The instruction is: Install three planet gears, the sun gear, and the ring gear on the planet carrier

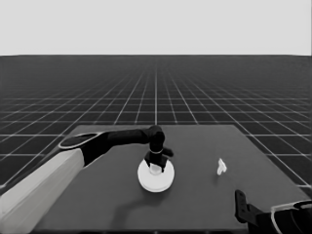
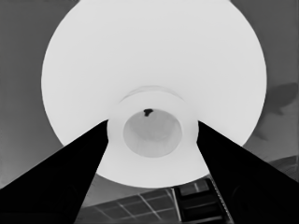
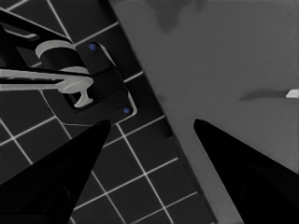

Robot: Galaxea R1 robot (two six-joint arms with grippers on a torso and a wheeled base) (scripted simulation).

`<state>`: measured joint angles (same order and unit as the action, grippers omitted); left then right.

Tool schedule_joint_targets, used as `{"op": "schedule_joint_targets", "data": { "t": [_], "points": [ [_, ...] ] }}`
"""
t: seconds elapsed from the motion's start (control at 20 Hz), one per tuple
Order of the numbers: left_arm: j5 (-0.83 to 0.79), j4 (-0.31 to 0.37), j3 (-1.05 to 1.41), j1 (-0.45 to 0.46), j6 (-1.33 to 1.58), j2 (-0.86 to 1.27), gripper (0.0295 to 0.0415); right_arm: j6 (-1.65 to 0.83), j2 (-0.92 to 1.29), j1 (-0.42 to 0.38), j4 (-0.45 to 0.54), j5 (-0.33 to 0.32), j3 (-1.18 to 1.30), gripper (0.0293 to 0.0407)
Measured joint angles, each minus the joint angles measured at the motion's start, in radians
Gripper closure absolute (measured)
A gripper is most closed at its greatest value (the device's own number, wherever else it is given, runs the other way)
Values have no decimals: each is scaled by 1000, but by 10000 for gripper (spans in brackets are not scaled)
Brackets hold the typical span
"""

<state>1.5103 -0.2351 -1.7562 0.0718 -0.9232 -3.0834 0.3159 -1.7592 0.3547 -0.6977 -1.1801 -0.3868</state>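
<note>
The larger round part (image 1: 156, 179), the ring gear, lies flat near the middle of the table. In the left wrist view the larger round part (image 2: 154, 60) fills the picture, with a raised hub and a hole in its middle. My left gripper (image 1: 157, 163) reaches down from the left, straight over it. Its fingers (image 2: 88, 154) press against both sides of the hub, so the left gripper (image 2: 152, 122) is shut on it. The planet gears, the sun gear and the smaller round part are hidden. My right gripper (image 3: 152, 121) is parked open over the table's near right corner.
A thin white piece (image 1: 222, 166) lies on the table right of the larger round part, and the right wrist view shows the thin white piece (image 3: 292, 94) at its edge. Dark machinery (image 3: 79, 79) with blue lights hangs past the table's edge.
</note>
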Motion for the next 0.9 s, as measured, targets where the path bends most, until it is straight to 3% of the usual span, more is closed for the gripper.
{"op": "schedule_joint_targets", "data": {
  "t": [0.6, 0.65, 0.7, 0.9],
  "points": [
    [0, 0, 0, 0, 105, 0, 362, 0, 0, 0, 0, 0, 0, 315],
    [0, 0, -1, 1, 110, 1, 339, 0, 0, 0, 0, 0, 0, 315],
    [0, -1, -1, 1, 113, 1, 330, 0, 0, 0, 0, 0, 0, 315],
    [1, -1, -1, 6, 117, 1, 326, 0, 0, 0, 0, 0, 0, 315]
  ]
}}
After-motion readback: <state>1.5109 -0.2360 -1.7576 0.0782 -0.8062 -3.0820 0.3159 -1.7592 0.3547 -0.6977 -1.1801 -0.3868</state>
